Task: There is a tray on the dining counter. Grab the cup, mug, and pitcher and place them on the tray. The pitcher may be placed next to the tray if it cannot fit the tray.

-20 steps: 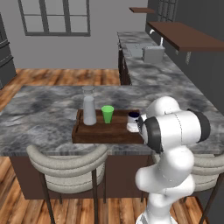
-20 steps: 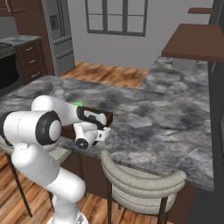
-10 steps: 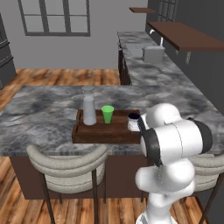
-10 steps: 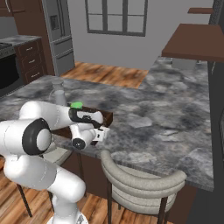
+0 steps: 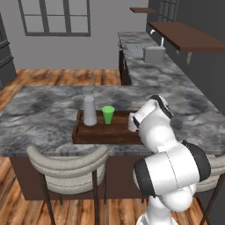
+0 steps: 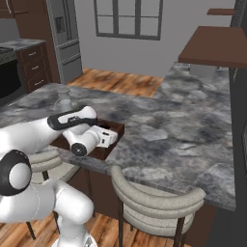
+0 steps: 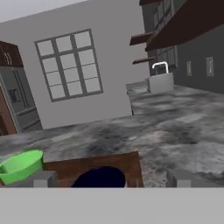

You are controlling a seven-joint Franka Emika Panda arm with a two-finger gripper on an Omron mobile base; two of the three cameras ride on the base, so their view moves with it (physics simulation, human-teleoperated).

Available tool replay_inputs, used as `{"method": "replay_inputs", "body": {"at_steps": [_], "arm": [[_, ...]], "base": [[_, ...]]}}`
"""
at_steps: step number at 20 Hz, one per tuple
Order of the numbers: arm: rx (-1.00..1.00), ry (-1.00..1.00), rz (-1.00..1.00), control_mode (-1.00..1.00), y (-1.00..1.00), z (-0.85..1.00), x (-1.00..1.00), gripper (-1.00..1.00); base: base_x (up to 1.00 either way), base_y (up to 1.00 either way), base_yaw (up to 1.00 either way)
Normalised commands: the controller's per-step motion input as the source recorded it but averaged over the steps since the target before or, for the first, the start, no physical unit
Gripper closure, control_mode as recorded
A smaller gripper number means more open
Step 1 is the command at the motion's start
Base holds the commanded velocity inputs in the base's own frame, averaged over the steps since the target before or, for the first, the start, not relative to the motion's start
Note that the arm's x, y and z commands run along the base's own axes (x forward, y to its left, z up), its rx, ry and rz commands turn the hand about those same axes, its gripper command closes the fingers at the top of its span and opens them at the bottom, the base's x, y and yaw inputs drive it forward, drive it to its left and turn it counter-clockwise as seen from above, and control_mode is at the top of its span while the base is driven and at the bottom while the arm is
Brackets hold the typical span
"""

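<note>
Dark brown wood marks the tray (image 5: 105, 134), which rests near the front edge of the dining counter (image 5: 44, 114), and we read its load from left to right in the left base view. At the left end stands the pitcher (image 5: 89, 107), upright inside the tray rim. Just beside it, to the right, stands the cup (image 5: 108, 114), also upright and within the tray. At the right end we cannot see the tray floor from this side, because the white arm covers it. The hand view supplies the missing item: we see the dark navy inside of the mug (image 7: 99, 177) directly below the camera, sitting on the wood of the tray close to its right end, with the rim of the cup at the far left. We therefore judge that all three vessels are now on the tray and that the placing work is essentially complete; what remains, in our judgement, is only to lift the tool clear without tipping the mug. The gripper (image 7: 109, 178) hangs over the mug with its jaws spread wide apart, one fingertip to each side of the rim. We see no contact between the fingertips (image 7: 43, 178) and the mug, so we treat the mug as released and the tool as holding nothing.
</note>
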Motion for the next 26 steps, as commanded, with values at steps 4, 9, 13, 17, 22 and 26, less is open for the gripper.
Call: {"method": "replay_inputs", "body": {"at_steps": [4,9,13,17,22,26], "arm": [[0.06,0.0,0.0,-1.0,0.0,1.0,-0.35,-1.0],[0.05,0.01,-0.02,-1.0,-0.01,0.98,-0.75,-1.0],[0.01,-0.02,-0.05,-1.0,-0.1,0.42,-1.0,-1.0],[0.0,-0.02,-0.01,-1.0,0.0,0.72,-0.85,-1.0],[0.03,0.02,0.0,-1.0,0.0,1.0,-0.48,-1.0],[0.06,0.06,0.0,-1.0,0.0,1.0,-0.67,-1.0]], "base": [[0.0,0.0,0.0],[0.0,0.0,0.0],[0.0,0.0,0.0],[0.0,0.0,0.0],[0.0,0.0,0.0],[0.0,0.0,0.0]]}}
